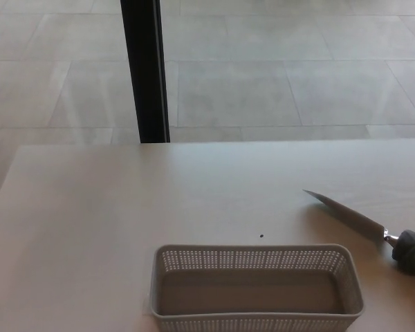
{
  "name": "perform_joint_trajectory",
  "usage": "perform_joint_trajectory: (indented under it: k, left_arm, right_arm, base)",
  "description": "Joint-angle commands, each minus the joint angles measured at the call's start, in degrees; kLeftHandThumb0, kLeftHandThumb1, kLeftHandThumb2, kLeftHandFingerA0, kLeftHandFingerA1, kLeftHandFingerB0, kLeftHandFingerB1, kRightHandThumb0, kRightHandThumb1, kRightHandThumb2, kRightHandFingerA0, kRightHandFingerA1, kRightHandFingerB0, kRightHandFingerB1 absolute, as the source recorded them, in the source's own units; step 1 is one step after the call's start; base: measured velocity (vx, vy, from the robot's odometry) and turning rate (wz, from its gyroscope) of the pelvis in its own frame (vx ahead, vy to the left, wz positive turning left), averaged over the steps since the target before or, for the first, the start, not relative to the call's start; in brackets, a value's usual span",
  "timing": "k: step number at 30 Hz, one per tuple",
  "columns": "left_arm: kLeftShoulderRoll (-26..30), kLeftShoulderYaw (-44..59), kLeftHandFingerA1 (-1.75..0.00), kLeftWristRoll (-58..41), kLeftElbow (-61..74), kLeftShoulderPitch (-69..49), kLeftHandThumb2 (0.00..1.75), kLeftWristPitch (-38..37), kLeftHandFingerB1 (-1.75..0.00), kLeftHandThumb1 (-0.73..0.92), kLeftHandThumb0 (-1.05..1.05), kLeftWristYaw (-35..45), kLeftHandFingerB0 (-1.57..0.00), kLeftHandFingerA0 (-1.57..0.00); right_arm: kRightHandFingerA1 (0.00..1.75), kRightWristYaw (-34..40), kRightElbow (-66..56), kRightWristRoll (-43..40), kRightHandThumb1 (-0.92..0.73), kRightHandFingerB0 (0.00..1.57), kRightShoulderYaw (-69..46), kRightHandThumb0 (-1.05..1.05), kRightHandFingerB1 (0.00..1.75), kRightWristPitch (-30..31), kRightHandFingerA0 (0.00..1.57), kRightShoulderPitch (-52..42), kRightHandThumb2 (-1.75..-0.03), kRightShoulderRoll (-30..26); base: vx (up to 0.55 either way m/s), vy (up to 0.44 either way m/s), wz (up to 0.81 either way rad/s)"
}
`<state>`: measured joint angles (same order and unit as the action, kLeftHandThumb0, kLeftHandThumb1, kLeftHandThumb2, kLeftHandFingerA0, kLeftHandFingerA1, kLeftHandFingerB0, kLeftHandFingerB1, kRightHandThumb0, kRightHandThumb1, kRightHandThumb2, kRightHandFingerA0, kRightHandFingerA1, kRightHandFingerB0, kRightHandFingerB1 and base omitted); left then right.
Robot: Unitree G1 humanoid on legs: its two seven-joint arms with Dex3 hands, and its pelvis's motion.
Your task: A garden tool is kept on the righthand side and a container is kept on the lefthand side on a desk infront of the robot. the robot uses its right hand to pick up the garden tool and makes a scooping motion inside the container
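A: One shiny steel trowel (346, 216) is hovering, blade edge-on, right of the perforated grey plastic basket (256, 289).

B: Looking stiff, slick. Right hand (413, 252) is gripping its handle end; fingers unclear.

1. A pale, smooth desk top (111, 207) filled the lower frame.
2. A tiny dark speck (261, 235) lay on it.
3. A black upright post (145, 69) stood behind, on a grey tiled floor (297, 62).

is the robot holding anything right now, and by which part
Yes, a trowel, by the right hand. The garden trowel points its metal blade up-left beside the basket; the grey hand on its handle runs out of frame at the right edge.
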<state>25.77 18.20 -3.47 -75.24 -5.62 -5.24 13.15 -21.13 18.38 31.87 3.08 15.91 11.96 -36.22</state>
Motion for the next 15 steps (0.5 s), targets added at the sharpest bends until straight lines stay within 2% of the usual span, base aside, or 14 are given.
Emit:
perform_joint_trajectory:
  k: [1,2,4,5,8,10,11,15]
  left_arm:
    - [0.9,-0.1,-0.55,0.0,0.1,-0.5,0.6,-1.0,-0.43,0.68,-0.54,-0.4,-0.5,-0.55]
    - [0.9,-0.4,-0.49,0.4,-0.2,-0.5,0.6,-1.1,-0.41,0.67,-0.56,-0.3,-0.49,-0.5]
    - [1.0,-0.1,-0.53,0.0,-0.3,-0.3,0.6,-0.6,-0.42,0.65,-0.56,-0.6,-0.51,-0.54]
    - [1.0,0.1,-0.53,-0.3,-0.3,-0.4,0.6,-0.7,-0.42,0.66,-0.55,-0.4,-0.5,-0.54]
    - [1.0,-0.6,-0.52,0.4,-0.1,-0.9,0.61,-1.3,-0.42,0.69,-0.55,-0.6,-0.49,-0.52]
    - [0.8,0.3,-0.48,-0.5,-0.3,-1.0,0.6,-1.3,-0.4,0.67,-0.54,0.3,-0.49,-0.51]
    - [0.9,0.4,-0.48,-0.5,-0.4,-1.0,0.6,-1.2,-0.4,0.68,-0.53,0.1,-0.48,-0.5]
    - [1.1,0.2,-0.48,-0.1,-0.4,-0.9,0.6,-1.1,-0.4,0.67,-0.54,-0.1,-0.47,-0.48]
  right_arm:
    - [0.0,-5.7,-4.2,-5.6,-0.64,0.0,-4.4,-1.03,0.0,2.8,0.0,-3.7,-0.75,-3.9]
    - [0.0,-5.1,-5.1,-7.1,-0.71,0.0,-7.2,-1.03,0.0,1.2,0.0,-5.7,-0.68,-5.2]
    - [0.0,-5.3,-6.7,-8.5,-0.72,0.0,-9.7,-1.02,0.0,1.2,0.0,-7.4,-0.66,-5.9]
    - [0.0,-6.0,-8.7,-10.6,-0.62,0.0,-13.2,-1.05,0.0,2.3,0.0,-9.1,-0.79,-6.2]
    - [0.0,-6.2,-10.9,-12.3,-0.61,0.0,-18.6,-1.03,0.0,0.2,0.0,-13.0,-0.82,-7.9]
    - [0.0,-6.5,-13.0,-15.7,-0.61,0.0,-26.3,-1.04,0.01,-0.3,0.0,-17.2,-0.76,-8.1]
    - [0.42,-6.8,-14.2,-16.8,-0.58,0.0,-29.5,-1.05,0.27,-0.4,0.0,-19.2,-1.02,-8.0]
    - [0.41,-6.2,-16.4,-19.8,-0.58,0.0,-39.5,-1.05,0.26,-0.2,0.0,-25.2,-1.01,-5.5]
  base:
    - [0.0,0.0,0.0]
    - [0.0,0.0,0.0]
    - [0.0,0.0,0.0]
    - [0.0,0.0,0.0]
    - [0.0,0.0,0.0]
    - [0.0,0.0,0.0]
    - [0.0,0.0,0.0]
    - [0.0,0.0,0.0]
